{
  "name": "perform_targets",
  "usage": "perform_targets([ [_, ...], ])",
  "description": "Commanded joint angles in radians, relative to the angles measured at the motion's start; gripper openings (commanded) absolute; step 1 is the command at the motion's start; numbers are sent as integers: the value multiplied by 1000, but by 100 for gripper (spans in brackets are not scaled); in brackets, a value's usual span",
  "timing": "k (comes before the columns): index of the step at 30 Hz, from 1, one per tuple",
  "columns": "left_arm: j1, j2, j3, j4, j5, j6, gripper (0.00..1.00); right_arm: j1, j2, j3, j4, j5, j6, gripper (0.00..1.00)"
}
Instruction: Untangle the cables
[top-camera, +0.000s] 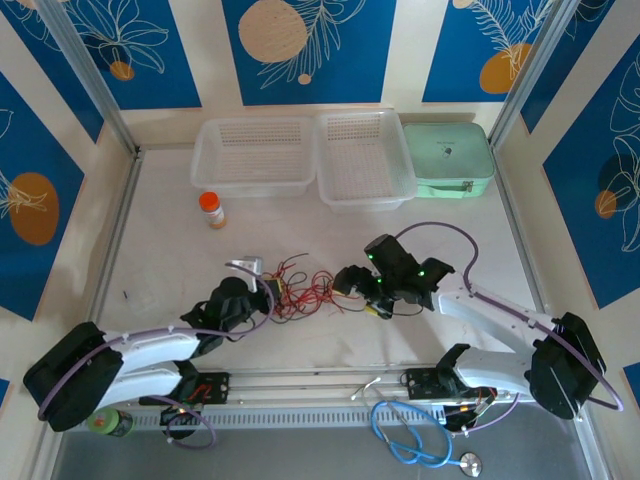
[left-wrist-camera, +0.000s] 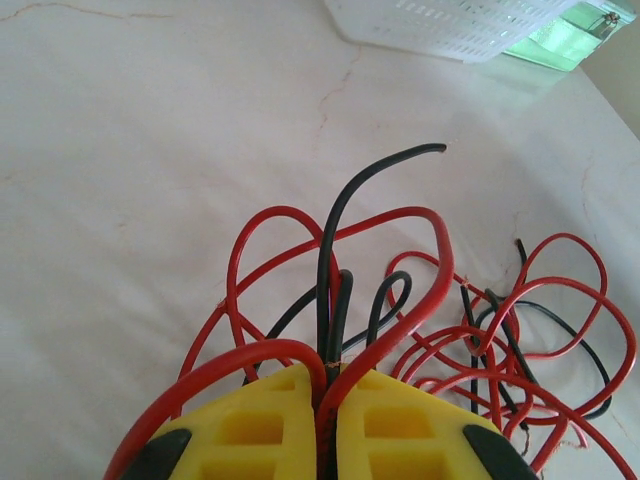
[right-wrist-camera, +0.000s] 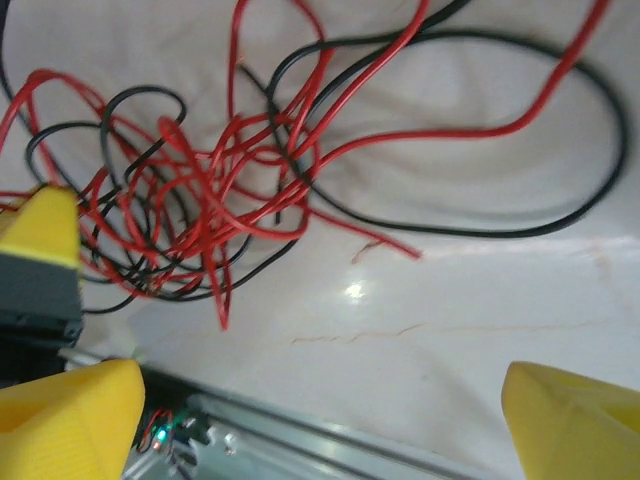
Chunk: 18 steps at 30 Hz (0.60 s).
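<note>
Two claws are at the pile. Left claw (left-wrist-camera: 328, 378) is pressed together, pinching a few strands of the cables (top-camera: 305, 290). Red and black wires run right between its yellow tips, and loops fan up and out from the pinch in the left wrist view. Right claw (right-wrist-camera: 320, 420) is spread wide, with yellow tips at lower left and lower right of its wrist view. Only bare bench (right-wrist-camera: 450, 330) lies between them, and it grips no wire.

The cables lie on the bench at centre frame in the top view, between the two claws. The right wrist view shows a dense red-and-black knot at left. One big black loop and a long red strand are laid out looser toward upper right.

Farther out along the top of the overhead frame:
- two white baskets (top-camera: 253, 155), side by side
- a green case (top-camera: 448, 160) to their right
- an orange-capped bottle (top-camera: 211, 209), left of the pile and well apart from it
- a light blue stethoscope at the bottom edge, not part of the job

Progress looks early. No wire appears fully separated and the strands cross many times. A few outer loops are spread, but the core knot is still tangled. What is left is to work the knot loose, pull each wire free and lay them apart.
</note>
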Motion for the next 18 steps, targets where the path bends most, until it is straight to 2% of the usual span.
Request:
perform_targets([
  [1, -8, -39, -35, 29, -30, -22, 0, 35, 68, 32, 70, -75, 89, 93],
  [5, -8, -92, -59, 12, -49, -29, 0, 78, 220, 115, 163, -101, 146, 94],
  [12, -8, -155, -75, -17, -68, -28, 0, 116, 456, 216, 267, -68, 241, 93],
  [15, -8, -161, -82, -15, -71, -35, 0, 121, 550, 245, 321, -83, 282, 88],
  [18, -8, -162, -88, -4, -71, -43, 0, 127, 628, 281, 353, -100, 299, 77],
])
